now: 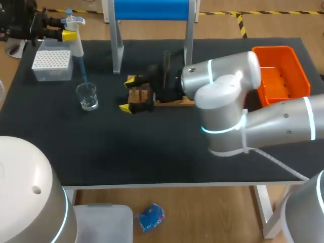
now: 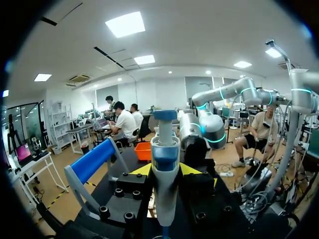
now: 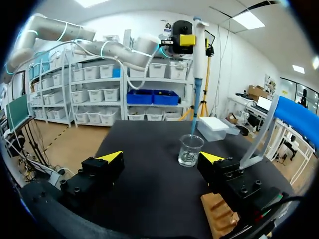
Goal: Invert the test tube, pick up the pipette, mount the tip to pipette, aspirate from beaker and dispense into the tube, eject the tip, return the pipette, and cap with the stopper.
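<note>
Currently left gripper [image 1: 70,35] clamps the likely light, stiff pipette [image 1: 77,45] mid-body, upper left, tip [image 1: 84,76] in the fragile-looking beaker [image 1: 87,97]; right gripper [image 1: 127,94] gapes wide.

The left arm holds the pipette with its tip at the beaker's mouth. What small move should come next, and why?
Probably lower the pipette straight down a little before aspirating. The left claw is shut on it, and the blue tip seems to end near the rim of the glass beaker, while the little liquid lies at its bottom.
</note>
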Robot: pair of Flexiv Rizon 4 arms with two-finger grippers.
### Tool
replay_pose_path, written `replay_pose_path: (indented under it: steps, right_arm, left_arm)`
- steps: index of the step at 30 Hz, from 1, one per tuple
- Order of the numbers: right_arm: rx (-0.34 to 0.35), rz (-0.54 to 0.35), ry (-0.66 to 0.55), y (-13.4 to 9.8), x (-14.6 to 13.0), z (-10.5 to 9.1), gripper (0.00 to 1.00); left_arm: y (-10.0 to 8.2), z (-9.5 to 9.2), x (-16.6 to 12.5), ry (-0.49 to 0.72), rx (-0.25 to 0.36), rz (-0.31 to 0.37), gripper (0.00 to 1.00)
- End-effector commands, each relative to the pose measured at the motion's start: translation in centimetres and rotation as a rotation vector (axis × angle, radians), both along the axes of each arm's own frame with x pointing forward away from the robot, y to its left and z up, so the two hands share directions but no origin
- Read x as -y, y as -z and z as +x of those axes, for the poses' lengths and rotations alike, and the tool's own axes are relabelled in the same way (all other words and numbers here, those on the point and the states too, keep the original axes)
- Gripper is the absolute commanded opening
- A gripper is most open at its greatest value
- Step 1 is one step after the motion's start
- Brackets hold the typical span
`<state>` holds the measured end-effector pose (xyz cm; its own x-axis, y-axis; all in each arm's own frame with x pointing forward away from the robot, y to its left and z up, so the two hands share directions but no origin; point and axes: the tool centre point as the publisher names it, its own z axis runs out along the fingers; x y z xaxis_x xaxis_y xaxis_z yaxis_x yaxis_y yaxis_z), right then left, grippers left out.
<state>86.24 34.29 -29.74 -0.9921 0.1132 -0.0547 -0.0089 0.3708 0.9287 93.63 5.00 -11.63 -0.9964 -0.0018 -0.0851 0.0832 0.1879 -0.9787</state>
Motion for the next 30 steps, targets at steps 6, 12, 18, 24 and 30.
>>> replay_pose_path:
  steps: [6, 12, 18, 24, 30]
  right_arm:
    - [0.022, -0.011, 0.055, 4.9, -7.6, 1.7, 1.00]
    - [0.021, -0.012, 0.082, 5.9, -8.5, 2.5, 1.00]
    - [0.014, 0.007, 0.103, 6.1, -8.4, 2.9, 1.00]
    - [0.008, 0.019, 0.102, 6.0, -8.3, 3.0, 1.00]
    - [0.008, 0.019, 0.102, 6.0, -8.3, 3.0, 1.00]
  left_arm:
    - [0.0, 0.0, 0.0, 0.001, 0.002, -0.001, 0.00]
    - [0.0, 0.0, 0.0, 0.001, 0.002, -0.001, 0.00]
    - [0.0, 0.0, 0.0, 0.001, 0.002, -0.001, 0.00]
    - [0.0, 0.0, 0.0, 0.001, 0.002, -0.001, 0.00]
    - [0.0, 0.0, 0.0, 0.001, 0.002, -0.001, 0.00]
